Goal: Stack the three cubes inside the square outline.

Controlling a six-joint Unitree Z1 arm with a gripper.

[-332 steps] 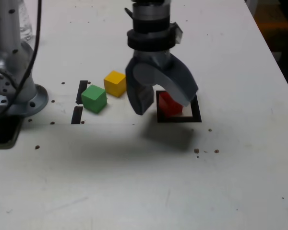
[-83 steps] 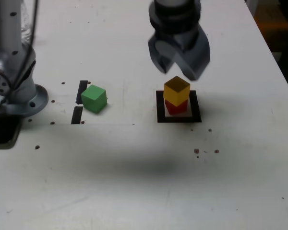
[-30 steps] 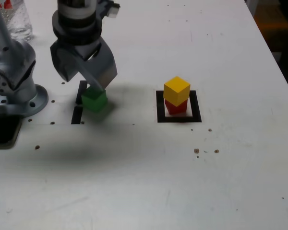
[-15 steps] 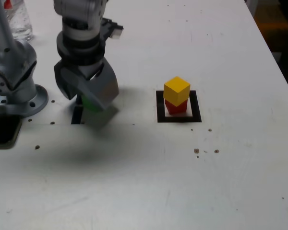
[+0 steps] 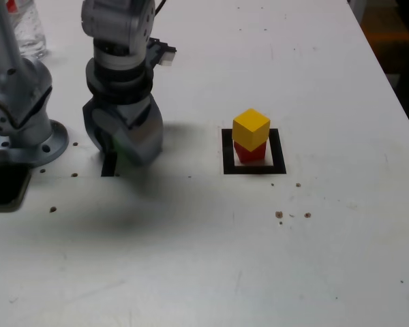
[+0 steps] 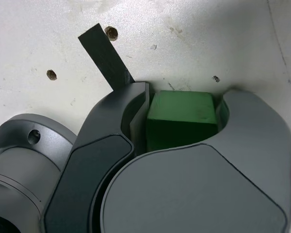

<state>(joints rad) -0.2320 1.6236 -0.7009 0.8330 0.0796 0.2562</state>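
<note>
My gripper [image 5: 125, 151] is down at the table on the exterior view's left, its jaws closed around the green cube [image 5: 121, 143], of which only a sliver shows there. The wrist view shows the green cube [image 6: 182, 119] sitting squarely between both fingers of the gripper [image 6: 183, 104], still resting on the table. The yellow cube [image 5: 251, 127] sits on top of the red cube [image 5: 251, 152], slightly turned. That pair stands inside the black square outline [image 5: 253, 169], right of the gripper in the exterior view.
A short black strip [image 5: 109, 164] lies by the gripper, and a strip [image 6: 105, 56] also shows in the wrist view. The arm's base [image 5: 24, 122] stands at the exterior view's left, with a clear container [image 5: 24, 27] behind it and a dark object [image 5: 3, 187] in front.
The gripper came from above the yellow-on-red stack to the exterior view's left, lowered over the green cube and drew its jaws in around it. The stack has not moved.
</note>
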